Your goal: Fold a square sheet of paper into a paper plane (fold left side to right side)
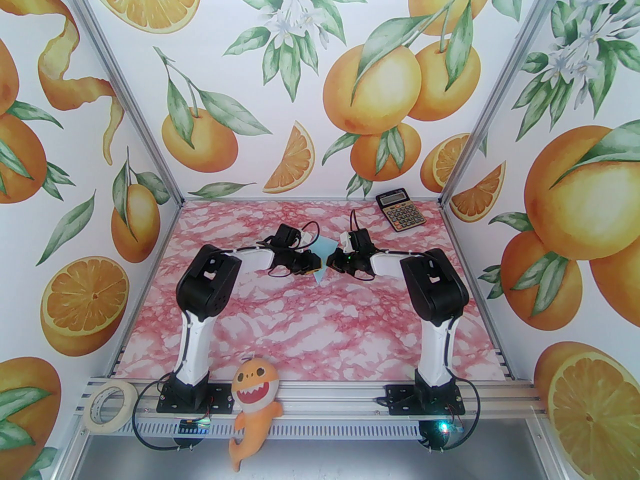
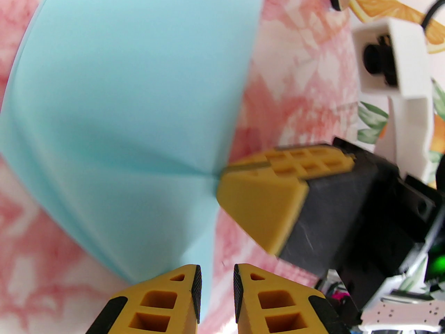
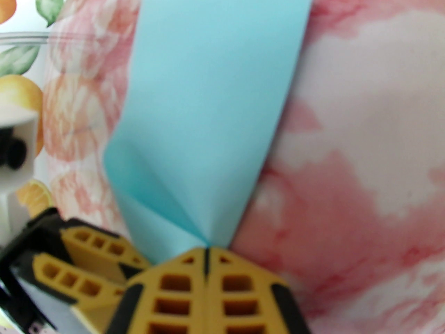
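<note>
The pale blue sheet of paper (image 1: pixel 326 247) is mid-frame in the overhead view, bowed and creased, over the pink marbled table (image 1: pixel 300 328). The right claw (image 3: pixel 207 256) is clenched on its edge, pinching a crease. The left claw (image 2: pixel 217 280) faces it, fingers slightly parted, grasping nothing. A calculator (image 1: pixel 400 211) lies upper right.

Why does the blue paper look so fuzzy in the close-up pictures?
Right wrist view: the paper and right pincer are soft, out of focus. Left wrist view: the paper's edges smear and bulge, curved by the wide lens. Top view: everything sharp, evenly lit, paper tiny.
</note>
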Motion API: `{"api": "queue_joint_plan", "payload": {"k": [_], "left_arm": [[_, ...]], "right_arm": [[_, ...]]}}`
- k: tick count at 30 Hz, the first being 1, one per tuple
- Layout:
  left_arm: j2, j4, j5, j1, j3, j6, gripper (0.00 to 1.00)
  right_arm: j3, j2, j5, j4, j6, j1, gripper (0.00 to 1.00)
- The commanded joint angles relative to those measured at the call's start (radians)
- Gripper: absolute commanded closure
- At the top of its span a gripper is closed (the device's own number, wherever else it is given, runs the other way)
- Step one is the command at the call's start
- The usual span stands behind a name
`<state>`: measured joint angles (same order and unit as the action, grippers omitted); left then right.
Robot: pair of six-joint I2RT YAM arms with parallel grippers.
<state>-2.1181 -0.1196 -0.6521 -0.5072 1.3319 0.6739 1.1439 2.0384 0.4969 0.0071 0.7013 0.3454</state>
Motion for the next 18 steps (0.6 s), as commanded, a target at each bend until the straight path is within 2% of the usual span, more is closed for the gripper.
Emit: {"api": "queue_joint_plan", "payload": {"k": [1,18], "left_arm": [[0.066,0.046,-0.028,-0.011,-0.034,-0.008,0.76],[0.028,0.057,-0.06,-0.036,-0.068,-0.009,0.76]], "right_arm": [[0.034,0.005,-0.02,-0.027,-0.025,0.002,1.0],[0.059,0.033,-0.024,-0.042,-0.032,0.0,1.0]]}}
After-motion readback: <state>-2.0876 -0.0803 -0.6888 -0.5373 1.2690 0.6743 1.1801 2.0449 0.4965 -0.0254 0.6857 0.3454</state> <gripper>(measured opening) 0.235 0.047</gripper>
